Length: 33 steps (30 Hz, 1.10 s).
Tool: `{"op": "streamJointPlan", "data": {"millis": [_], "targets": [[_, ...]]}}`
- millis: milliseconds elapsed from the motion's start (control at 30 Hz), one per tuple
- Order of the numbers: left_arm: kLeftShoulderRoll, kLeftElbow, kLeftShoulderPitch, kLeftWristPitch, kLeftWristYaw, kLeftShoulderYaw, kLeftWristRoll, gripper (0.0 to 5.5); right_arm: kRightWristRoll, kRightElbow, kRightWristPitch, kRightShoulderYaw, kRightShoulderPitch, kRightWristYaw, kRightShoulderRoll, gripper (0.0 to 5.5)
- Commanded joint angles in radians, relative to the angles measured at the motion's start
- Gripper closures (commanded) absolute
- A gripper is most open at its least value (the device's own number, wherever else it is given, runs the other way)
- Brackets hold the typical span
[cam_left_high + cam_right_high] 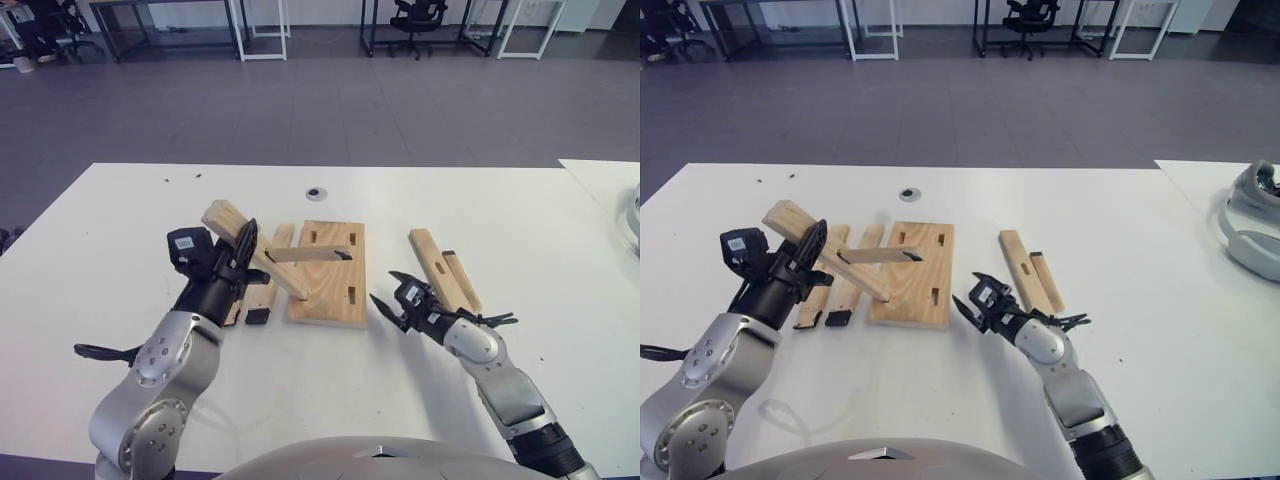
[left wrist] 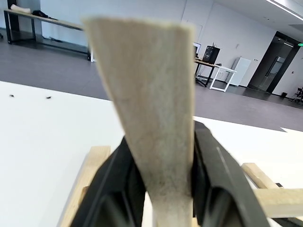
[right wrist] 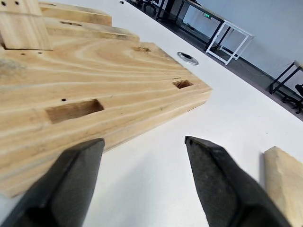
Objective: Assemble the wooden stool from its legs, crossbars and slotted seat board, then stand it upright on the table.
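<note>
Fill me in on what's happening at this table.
The robot is partway through building a wooden stool. Its left end effector is shut on a leg that has a crossbar sticking out of it. The leg is held tilted, with its lower end down at the seat board, which lies flat on the table. The right end effector is open and empty, just off the board's right side. Other wooden pieces lie flat to the board's left and right.
</note>
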Motion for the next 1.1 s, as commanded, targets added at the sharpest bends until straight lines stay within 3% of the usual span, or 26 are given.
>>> {"op": "streamJointPlan", "data": {"millis": [33, 233, 400, 567, 700, 833, 1000, 1100], "targets": [[0.031, 0.037, -0.042, 0.153, 0.097, 0.077, -0.121, 4.46, -0.015, 0.018, -0.008, 0.002, -0.021, -0.010, 0.015, 2.34], [0.042, -0.003, -0.036, 0.207, 0.273, 0.127, -0.332, 4.46, -0.014, 0.026, 0.002, -0.009, -0.036, -0.022, 0.044, 2.34], [0.094, -0.025, 0.013, 0.181, 0.369, 0.157, -0.387, 4.46, 0.011, 0.009, 0.022, -0.017, -0.019, -0.010, 0.049, 2.34], [0.056, 0.041, 0.017, 0.129, 0.365, 0.062, -0.265, 4.46, 0.009, 0.003, 0.024, -0.011, -0.035, -0.002, 0.048, 2.34], [0.174, 0.022, 0.017, 0.163, 0.259, -0.108, -0.103, 4.46, -0.001, 0.006, 0.015, -0.017, -0.058, -0.010, 0.052, 2.34], [0.222, 0.031, 0.029, 0.147, 0.181, -0.242, 0.044, 4.46, -0.012, 0.012, 0.006, -0.027, -0.078, -0.027, 0.051, 2.34], [0.204, 0.098, -0.040, 0.087, 0.091, -0.349, 0.199, 4.46, -0.025, 0.029, -0.009, -0.032, -0.083, -0.037, 0.050, 2.34], [0.149, 0.086, -0.129, 0.016, 0.074, -0.323, 0.250, 4.45, -0.030, 0.046, -0.017, -0.048, -0.089, -0.049, 0.048, 2.34]]}}
